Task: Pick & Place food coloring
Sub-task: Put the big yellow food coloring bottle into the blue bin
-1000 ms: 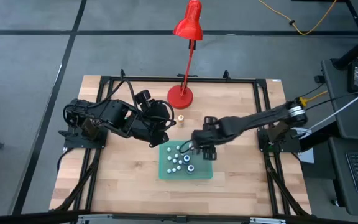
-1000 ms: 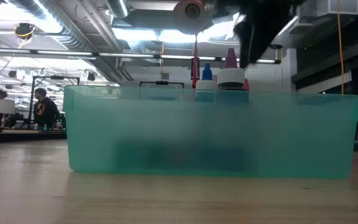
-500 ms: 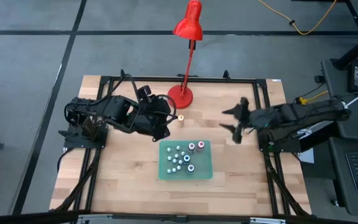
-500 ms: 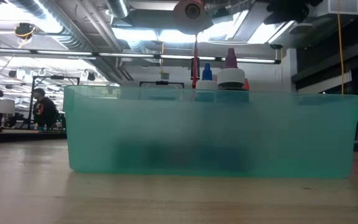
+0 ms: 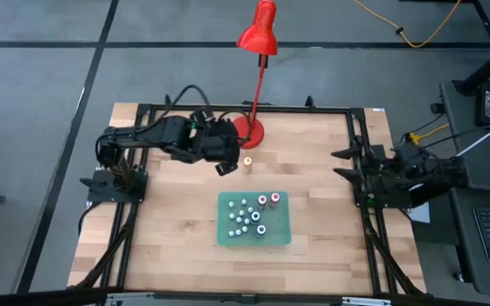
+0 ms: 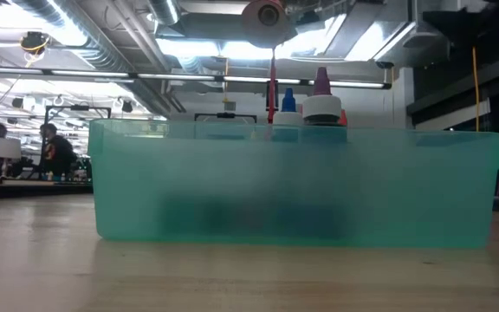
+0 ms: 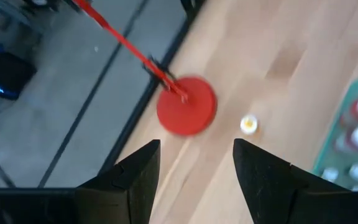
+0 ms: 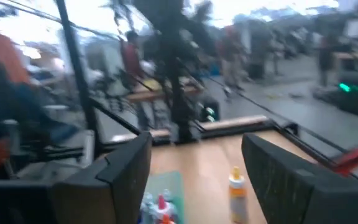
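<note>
Your left gripper (image 5: pixel 225 167) hangs above the far half of the table, just beside the red lamp's round base (image 5: pixel 247 132), and its wrist view shows both fingers (image 7: pixel 132 180) spread apart with nothing between them, so that hand is empty and released. 1 small orange-topped bottle (image 5: pixel 247 162) stands alone on the bare wood, close to that gripper and near the lamp base, apart from the rest. The remaining food coloring (image 5: pixel 247 214) sits inside the green tray (image 5: pixel 282 236) in the middle of the table, white caps clustered toward its left, 2 red-topped ones near its far edge. From table height you see a blue tip (image 6: pixel 288 100) and a pink tip (image 6: pixel 321 82) poking over the tray's frosted wall (image 6: pixel 189 186). Your right gripper (image 5: pixel 344 165) is pulled out to the table's right edge by the black frame rail (image 5: pixel 362 153), well apart from the tray, its fingers (image 8: pixel 114 171) wide and holding nothing. Open wood lies on every side of the tray: a broad strip toward the right rail, another toward the left, and a clear band along the near edge.
</note>
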Robot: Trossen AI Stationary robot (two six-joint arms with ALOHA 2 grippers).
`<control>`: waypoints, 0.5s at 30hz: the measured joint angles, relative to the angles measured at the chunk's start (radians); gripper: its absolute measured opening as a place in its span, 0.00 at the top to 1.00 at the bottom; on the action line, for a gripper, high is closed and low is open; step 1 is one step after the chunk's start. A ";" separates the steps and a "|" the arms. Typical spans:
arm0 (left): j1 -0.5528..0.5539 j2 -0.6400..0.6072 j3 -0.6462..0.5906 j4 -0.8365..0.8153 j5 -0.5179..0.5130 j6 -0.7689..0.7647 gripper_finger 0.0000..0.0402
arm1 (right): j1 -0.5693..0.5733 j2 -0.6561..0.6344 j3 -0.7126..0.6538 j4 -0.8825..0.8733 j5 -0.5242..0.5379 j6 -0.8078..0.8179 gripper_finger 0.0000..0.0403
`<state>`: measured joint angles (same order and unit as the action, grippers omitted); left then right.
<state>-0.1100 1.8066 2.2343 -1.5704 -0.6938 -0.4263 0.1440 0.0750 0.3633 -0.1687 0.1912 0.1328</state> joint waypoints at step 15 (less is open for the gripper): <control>0.259 0.001 -0.395 0.491 0.411 0.338 0.51 | 0.005 -0.073 -0.142 0.004 -0.186 -0.088 0.95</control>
<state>0.1493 1.8076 1.8397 -1.0798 -0.2829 -0.0884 0.1486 0.0024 0.2209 -0.1645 0.0051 0.0446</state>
